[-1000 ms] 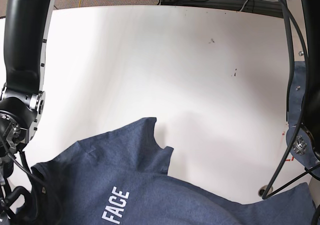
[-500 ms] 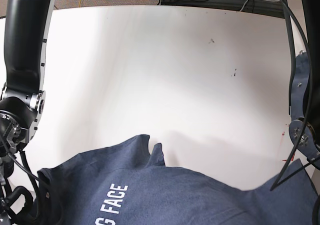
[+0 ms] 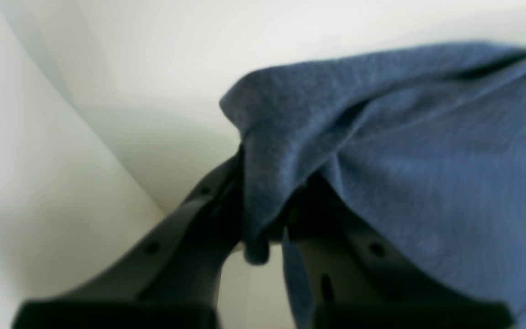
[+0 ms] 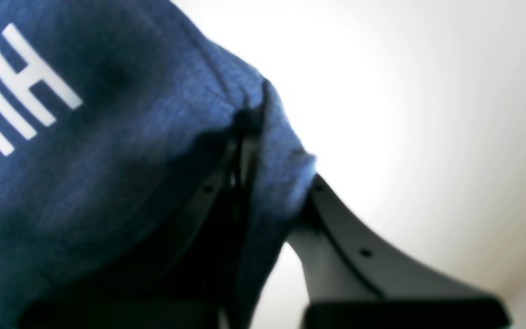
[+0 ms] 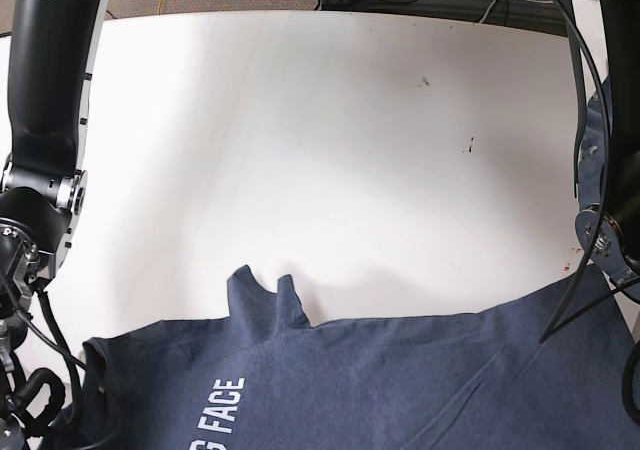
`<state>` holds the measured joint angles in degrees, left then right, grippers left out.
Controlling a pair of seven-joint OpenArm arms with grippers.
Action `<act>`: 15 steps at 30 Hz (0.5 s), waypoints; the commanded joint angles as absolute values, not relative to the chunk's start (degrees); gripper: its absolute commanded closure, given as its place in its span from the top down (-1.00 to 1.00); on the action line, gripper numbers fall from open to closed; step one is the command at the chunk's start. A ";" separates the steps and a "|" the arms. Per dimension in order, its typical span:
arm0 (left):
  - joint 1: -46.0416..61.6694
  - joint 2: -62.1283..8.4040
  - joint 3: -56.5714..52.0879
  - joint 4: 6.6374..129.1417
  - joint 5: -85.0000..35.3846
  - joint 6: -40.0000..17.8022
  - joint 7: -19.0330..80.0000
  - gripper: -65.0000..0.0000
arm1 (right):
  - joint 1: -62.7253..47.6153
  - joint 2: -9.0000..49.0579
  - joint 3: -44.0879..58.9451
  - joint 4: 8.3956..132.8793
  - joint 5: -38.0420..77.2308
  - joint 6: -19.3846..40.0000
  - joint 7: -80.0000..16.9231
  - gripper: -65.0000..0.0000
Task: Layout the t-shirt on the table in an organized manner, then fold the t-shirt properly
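t-shirt: navy t-shirt (image 5: 380, 380) with white lettering, stretched across the near edge of the table — from about 7 o'clock to 4 o'clock in the base view; a small peak of cloth pokes up near 6 o'clock.
table: white glossy table (image 5: 300, 140), bare over its centre and far side apart from a few dark specks toward 1 o'clock.
containers: none visible on the surface.
left gripper: the left gripper (image 3: 263, 228) has its jaws pinched together on a bunched fold of the t-shirt; the cloth drapes over the right-hand finger and spreads away toward 2 o'clock in the wrist view, which is blurred.
right gripper: the right gripper (image 4: 267, 192) is clamped on an edge of the t-shirt, fabric wrapped over the tips and hiding one finger; white letters show at 9 o'clock.
arm pose: in the base view both arms stand at the table's sides — one at 9 o'clock, one at 3 o'clock — reaching down to the near edge, grippers themselves hidden there.
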<state>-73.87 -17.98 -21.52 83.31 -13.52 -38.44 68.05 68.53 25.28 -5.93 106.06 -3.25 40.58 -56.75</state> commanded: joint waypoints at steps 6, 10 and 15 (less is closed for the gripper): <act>-76.09 -18.51 -21.49 83.91 -13.58 -38.20 66.42 -0.95 | 70.02 25.63 -5.49 106.24 -4.53 40.00 -56.48 -1.00; -76.18 -18.51 -21.49 83.74 -13.58 -38.20 66.33 -0.95 | 70.11 25.63 -5.49 106.24 -4.53 40.00 -56.48 -1.00; -76.62 -18.42 -21.49 83.74 -13.58 -38.20 66.33 -0.95 | 70.46 25.63 -5.49 106.24 -4.53 40.00 -56.48 -1.00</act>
